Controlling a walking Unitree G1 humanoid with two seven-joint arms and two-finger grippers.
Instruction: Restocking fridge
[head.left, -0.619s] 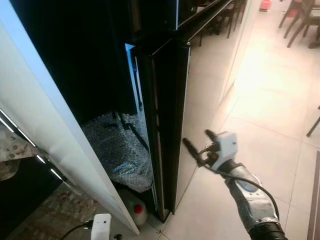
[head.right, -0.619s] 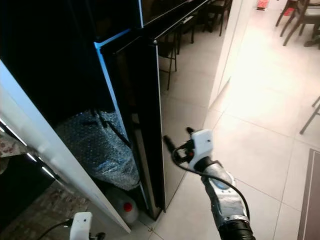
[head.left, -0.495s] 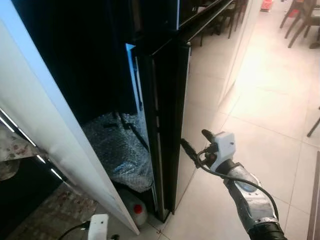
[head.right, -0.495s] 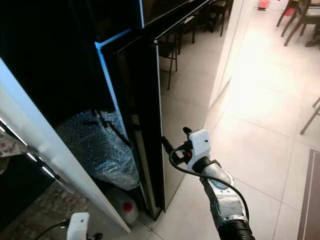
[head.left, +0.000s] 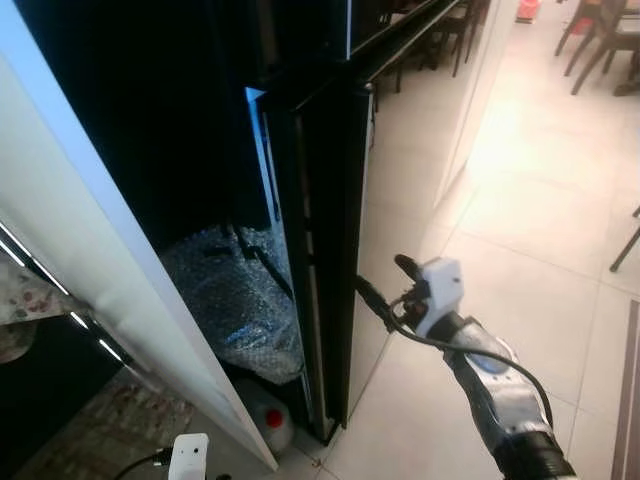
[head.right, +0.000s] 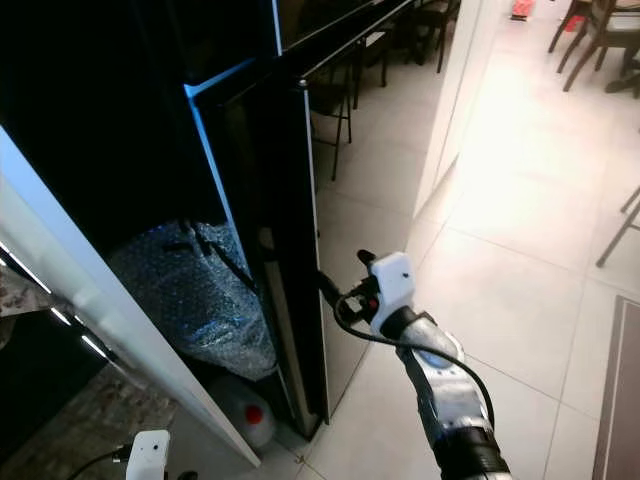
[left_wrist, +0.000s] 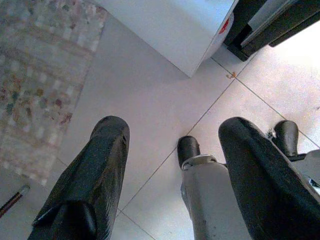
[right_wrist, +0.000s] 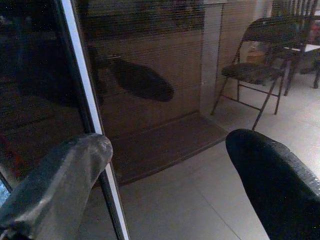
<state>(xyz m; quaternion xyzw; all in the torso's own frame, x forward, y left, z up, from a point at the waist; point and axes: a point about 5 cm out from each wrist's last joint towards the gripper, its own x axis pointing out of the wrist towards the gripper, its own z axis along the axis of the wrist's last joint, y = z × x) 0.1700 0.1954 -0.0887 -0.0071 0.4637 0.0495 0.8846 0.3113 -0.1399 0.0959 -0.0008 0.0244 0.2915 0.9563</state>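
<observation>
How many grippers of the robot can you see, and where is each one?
2. The right gripper reaches towards the glossy black fridge door, open. The left gripper hangs open above the tiled floor.

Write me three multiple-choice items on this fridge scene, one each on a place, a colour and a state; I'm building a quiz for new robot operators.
1. Where is the right gripper?
A. At the outer edge of the glossy black fridge door
B. Inside the fridge on a shelf
C. Resting on the floor

2. What colour is the cap of the translucent plastic jug standing on the pale tiled floor below the fridge?
A. Blue
B. Red
C. Green

3. How do the left gripper fingers stand?
A. Spread apart, holding nothing
B. Clamped on a bottle
C. Closed on the door edge

Answers:
1 A, its black fingers reach the door's edge in both eye views.
2 B, a red cap shows on the jug.
3 A, the wrist view shows floor between the fingers.
</observation>
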